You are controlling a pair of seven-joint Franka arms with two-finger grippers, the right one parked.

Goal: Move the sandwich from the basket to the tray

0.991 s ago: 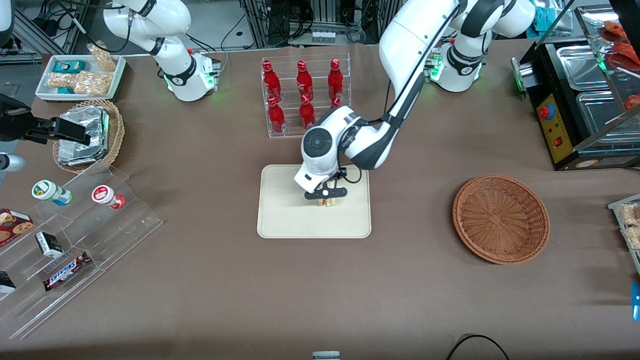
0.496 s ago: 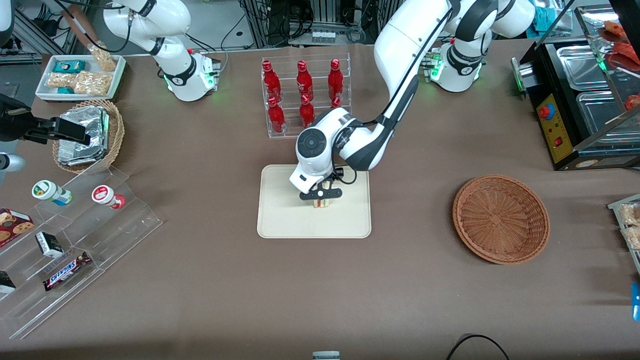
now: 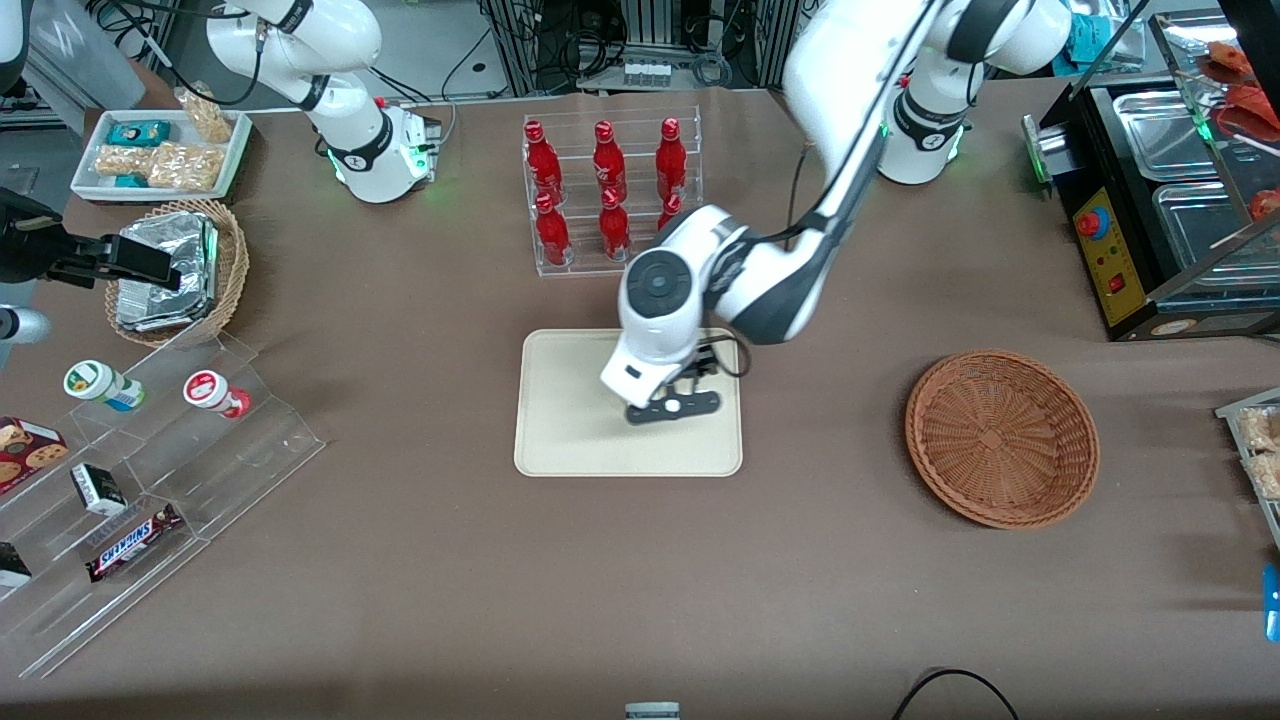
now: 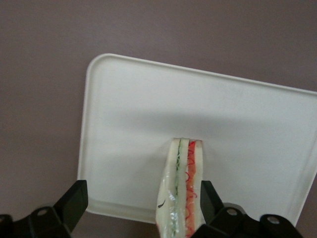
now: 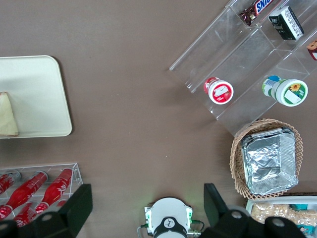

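Risen since a second ago, my left gripper gapes empty above the clear-wrapped triangular white-bread sandwich on the cream rectangular plastic tray; I'd retreat straight up.

Claw spread above sandwich; bottle rack stands near tray.

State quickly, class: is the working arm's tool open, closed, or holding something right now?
Tool: open above the cream-beige rectangular plastic tray, holding nothing; the triangular clear-wrapped sandwich sits on the tray.
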